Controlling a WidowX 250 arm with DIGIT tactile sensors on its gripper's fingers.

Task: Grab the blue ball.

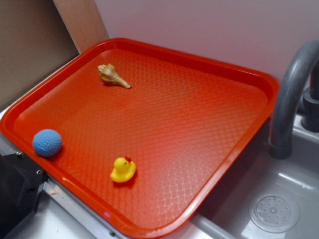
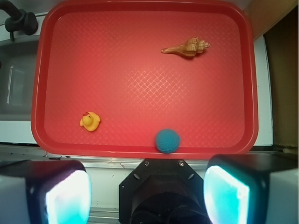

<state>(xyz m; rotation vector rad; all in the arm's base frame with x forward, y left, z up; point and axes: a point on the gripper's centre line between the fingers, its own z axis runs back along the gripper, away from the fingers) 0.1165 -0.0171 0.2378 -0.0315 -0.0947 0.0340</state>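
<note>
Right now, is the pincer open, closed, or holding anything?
Pincer: open, fingers wide apart, holding nothing. The blue ball sits on the red tray, untouched, ahead of the pincer.

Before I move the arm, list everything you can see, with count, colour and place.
tray: one, red, textured floor, lying beside the sink
blue ball: one, light blue, knit-like surface, on the tray against its rim on the robot's side
rubber duck: one, yellow, on the tray near the same rim, apart from the ball
seashell: one, tan, spiral, on the tray's far half
faucet: one, grey, curved, rising at the sink edge
sink: one, grey, beside the tray
drain: one, grey, round, in the sink floor
gripper: one, black with pale pads, open, off the tray on the ball's side, holding nothing
</note>
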